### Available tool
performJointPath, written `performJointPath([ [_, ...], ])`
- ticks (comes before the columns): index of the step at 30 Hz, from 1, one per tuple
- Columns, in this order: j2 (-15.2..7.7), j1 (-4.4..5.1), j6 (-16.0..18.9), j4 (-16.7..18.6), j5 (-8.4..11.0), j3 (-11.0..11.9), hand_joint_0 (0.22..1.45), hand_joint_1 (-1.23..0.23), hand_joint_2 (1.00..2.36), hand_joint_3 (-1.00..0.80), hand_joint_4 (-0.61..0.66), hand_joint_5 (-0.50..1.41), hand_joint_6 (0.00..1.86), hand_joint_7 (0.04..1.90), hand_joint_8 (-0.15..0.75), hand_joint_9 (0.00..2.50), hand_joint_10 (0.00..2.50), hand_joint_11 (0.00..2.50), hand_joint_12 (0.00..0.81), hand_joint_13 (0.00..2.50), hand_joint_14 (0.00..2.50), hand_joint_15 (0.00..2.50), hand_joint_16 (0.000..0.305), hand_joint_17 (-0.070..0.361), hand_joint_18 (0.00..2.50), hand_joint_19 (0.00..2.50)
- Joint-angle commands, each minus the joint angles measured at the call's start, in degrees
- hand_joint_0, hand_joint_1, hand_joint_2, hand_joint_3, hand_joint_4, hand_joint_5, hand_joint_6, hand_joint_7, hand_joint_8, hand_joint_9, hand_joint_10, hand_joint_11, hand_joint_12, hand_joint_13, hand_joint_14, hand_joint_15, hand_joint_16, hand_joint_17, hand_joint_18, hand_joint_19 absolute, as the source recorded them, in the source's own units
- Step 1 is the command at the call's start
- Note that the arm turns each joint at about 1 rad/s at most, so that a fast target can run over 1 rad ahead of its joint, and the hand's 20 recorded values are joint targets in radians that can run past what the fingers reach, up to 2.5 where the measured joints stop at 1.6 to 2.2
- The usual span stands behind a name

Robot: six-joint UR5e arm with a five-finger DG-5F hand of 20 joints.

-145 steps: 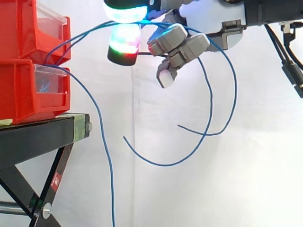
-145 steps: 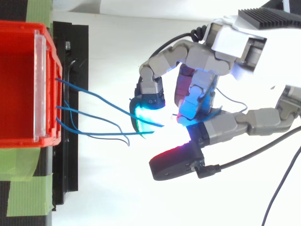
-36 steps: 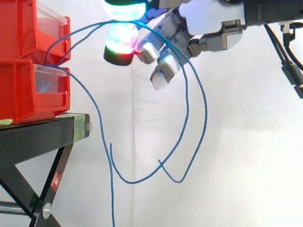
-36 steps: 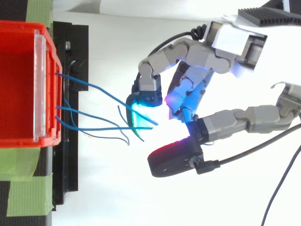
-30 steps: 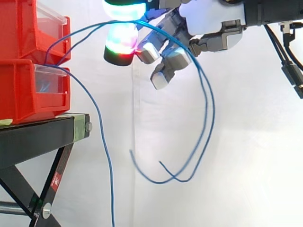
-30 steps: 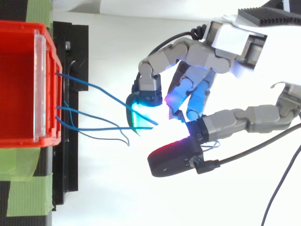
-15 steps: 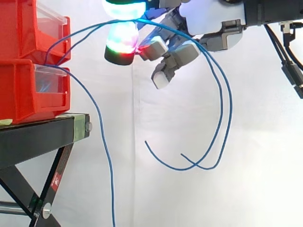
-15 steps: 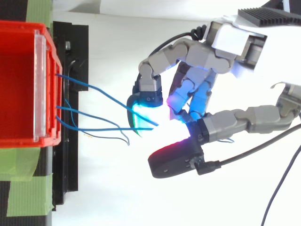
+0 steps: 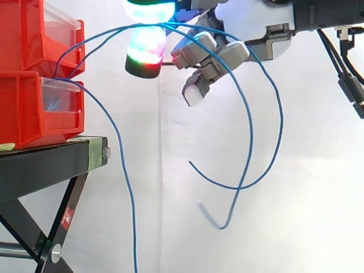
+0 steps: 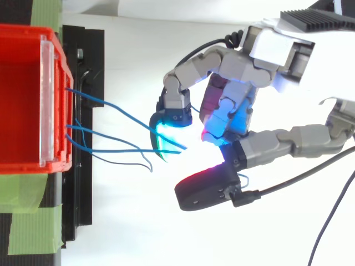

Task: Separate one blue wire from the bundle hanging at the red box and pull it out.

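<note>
Hand (image 10: 236, 66), fingers curled, pinches blue wires (image 9: 252, 133) btwn pads (image 9: 145, 54), ends looping below it.

Both views are bright and evenly lit. In the side view the white curtain (image 9: 307, 170) shows no hard shadow, only a faint grey fold line running from 12 to 6 o'clock. At 12 o'clock the robot hand (image 9: 219, 54) glows: its pads (image 9: 147, 48) burn green, white and red. From above, the pads (image 10: 169, 134) bloom cyan-white at the centre, and the glare washes out the blue wires (image 10: 119, 111) pinched there. The red bins (image 9: 28, 108) at 9 o'clock are vivid; the black stand (image 9: 45, 165) below is dark.
</note>
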Motion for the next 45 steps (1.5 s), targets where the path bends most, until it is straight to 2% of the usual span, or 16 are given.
performJointPath([
  [1, 0.1, 0.02, 0.0, 0.0, -0.01, 0.0, 0.6, -0.62, 1.02, -0.31, 0.24, -0.16, 0.89, 1.14, 0.404, 1.4, 0.0, 1.75, 0.399, 1.73, 0.01, 1.48, 0.055, 0.124, 0.98, 0.66],
  [5, 0.0, 0.02, 0.0, 0.0, -0.01, 0.0, 0.6, -0.62, 1.02, -0.31, 0.24, -0.16, 0.89, 1.14, 0.404, 1.42, 0.04, 1.8, 0.402, 1.73, 0.01, 1.51, 0.056, 0.125, 0.98, 0.66],
  [12, 0.0, 0.02, 0.0, 0.0, 0.17, 0.0, 0.6, -0.63, 1.02, -0.29, 0.23, -0.15, 0.89, 1.14, 0.405, 1.42, 0.32, 1.79, 0.389, 1.75, 0.0, 1.56, 0.055, 0.124, 0.99, 0.66],
  [21, 0.0, 0.02, 0.0, 0.0, 0.08, 0.0, 0.6, -0.64, 1.02, -0.29, 0.23, -0.15, 0.89, 1.14, 0.406, 1.41, 0.46, 1.84, 0.389, 1.77, 0.06, 1.61, 0.055, 0.124, 1.01, 0.68],
  [24, 0.0, 0.02, 0.0, 0.0, 0.08, 0.0, 0.6, -0.64, 1.02, -0.29, 0.23, -0.15, 0.89, 1.14, 0.407, 1.41, 0.54, 1.82, 0.392, 1.76, 0.13, 1.59, 0.055, 0.124, 1.02, 0.69],
  [33, 0.0, 0.02, 0.1, 0.0, 0.08, 0.0, 0.6, -0.64, 1.02, -0.29, 0.22, -0.15, 0.89, 1.14, 0.402, 1.41, 0.65, 1.77, 0.388, 1.73, 0.16, 1.58, 0.055, 0.124, 1.02, 0.68],
  [35, 0.1, 0.02, 0.2, -0.1, 0.08, 0.0, 0.6, -0.64, 1.02, -0.29, 0.23, -0.15, 0.89, 1.14, 0.405, 1.41, 0.78, 1.69, 0.387, 1.73, 0.14, 1.59, 0.055, 0.124, 1.02, 0.69],
  [45, 0.1, 0.02, 0.2, -0.1, 0.08, 0.0, 0.6, -0.64, 1.02, -0.29, 0.23, -0.15, 0.89, 1.14, 0.4, 1.41, 1.0, 1.67, 0.392, 1.73, 0.16, 1.59, 0.055, 0.124, 1.01, 0.69],
])
